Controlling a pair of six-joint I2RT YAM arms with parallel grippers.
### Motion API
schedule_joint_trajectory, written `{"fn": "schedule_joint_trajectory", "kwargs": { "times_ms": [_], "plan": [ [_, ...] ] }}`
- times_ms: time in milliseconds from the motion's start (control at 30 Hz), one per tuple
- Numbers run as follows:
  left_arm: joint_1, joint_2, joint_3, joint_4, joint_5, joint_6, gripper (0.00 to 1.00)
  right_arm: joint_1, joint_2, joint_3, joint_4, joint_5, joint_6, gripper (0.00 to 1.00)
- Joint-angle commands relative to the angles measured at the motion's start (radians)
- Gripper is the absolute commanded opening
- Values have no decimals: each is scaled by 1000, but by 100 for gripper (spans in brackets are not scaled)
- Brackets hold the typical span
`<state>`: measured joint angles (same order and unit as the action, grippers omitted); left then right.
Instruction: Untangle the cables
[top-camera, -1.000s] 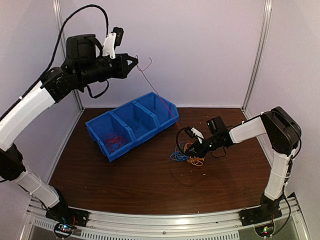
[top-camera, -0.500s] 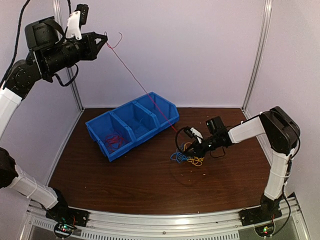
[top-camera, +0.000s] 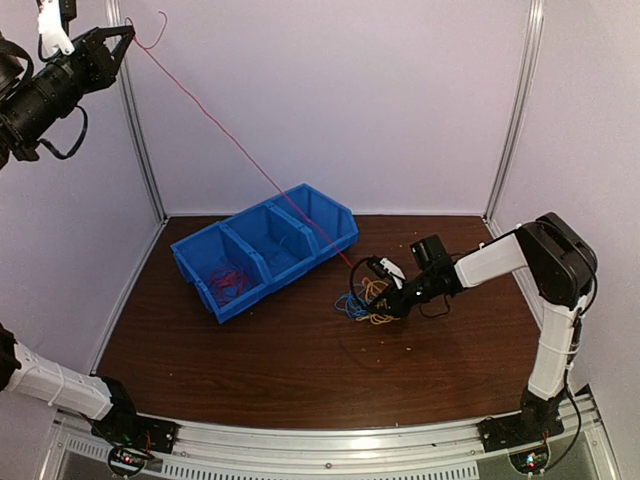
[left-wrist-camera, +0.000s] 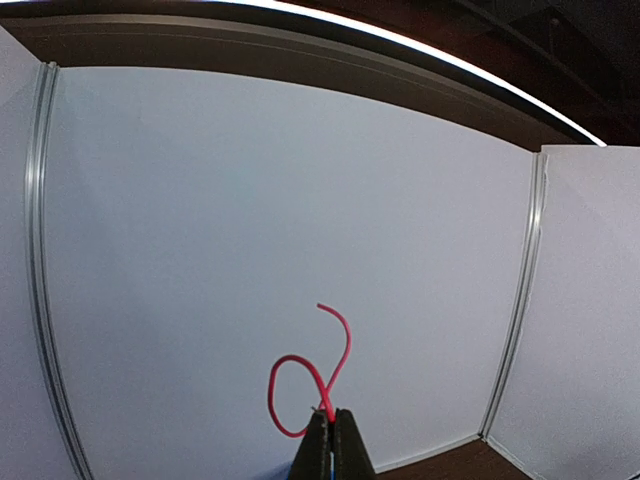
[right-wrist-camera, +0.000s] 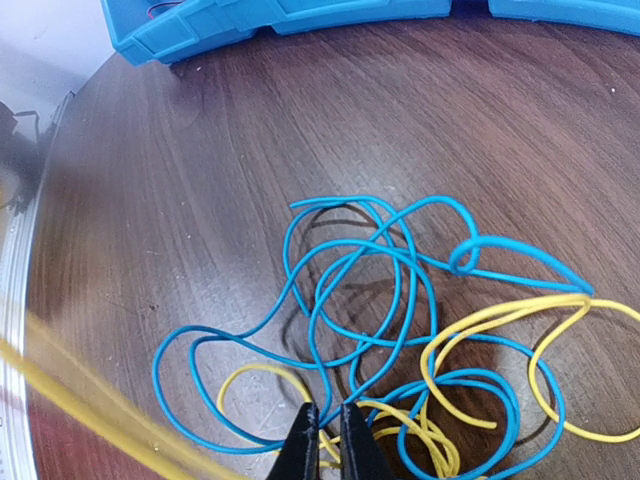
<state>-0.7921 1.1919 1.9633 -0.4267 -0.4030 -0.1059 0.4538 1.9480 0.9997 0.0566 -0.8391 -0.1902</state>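
Your left pincer (top-camera: 124, 34), clenched on the red cable (top-camera: 228, 140), stretches it taut; your right pincer (right-wrist-camera: 322, 420), far below it, clamps the blue cable (right-wrist-camera: 300, 250). Next: slip red's tail clear.

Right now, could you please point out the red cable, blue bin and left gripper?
red cable (top-camera: 230, 141): top view, taut mid-span.
blue bin (top-camera: 290, 268): top view, front wall.
left gripper (left-wrist-camera: 330, 416): left wrist view, between fingertips.
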Motion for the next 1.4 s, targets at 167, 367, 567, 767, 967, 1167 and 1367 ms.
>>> {"fn": "schedule_joint_trajectory", "kwargs": {
  "times_ms": [167, 367, 567, 767, 967, 1167, 1367],
  "plan": [
    [7, -9, 106, 120, -84, 94, 0, -6, 35, 20, -30, 21, 10, 5],
    [7, -13, 142, 175, -93, 147, 0, -9, 40, 22, -30, 23, 15, 4],
    [7, -3, 102, 167, -108, 148, 0, -9, 25, 38, -47, 5, 4, 21],
    [7, -13, -10, 127, -113, 94, 0, -20, -79, 194, -329, 20, -123, 55],
    [7, -35, -127, 111, -107, 38, 0, -62, -233, 237, -435, 31, -204, 61],
    [7, -10, -171, 88, -60, 30, 0, -92, -315, 271, -510, 67, -230, 63],
    [7, 144, -7, -84, -31, 69, 0, -140, -431, 217, -486, 88, -194, 63]
  ]
}}
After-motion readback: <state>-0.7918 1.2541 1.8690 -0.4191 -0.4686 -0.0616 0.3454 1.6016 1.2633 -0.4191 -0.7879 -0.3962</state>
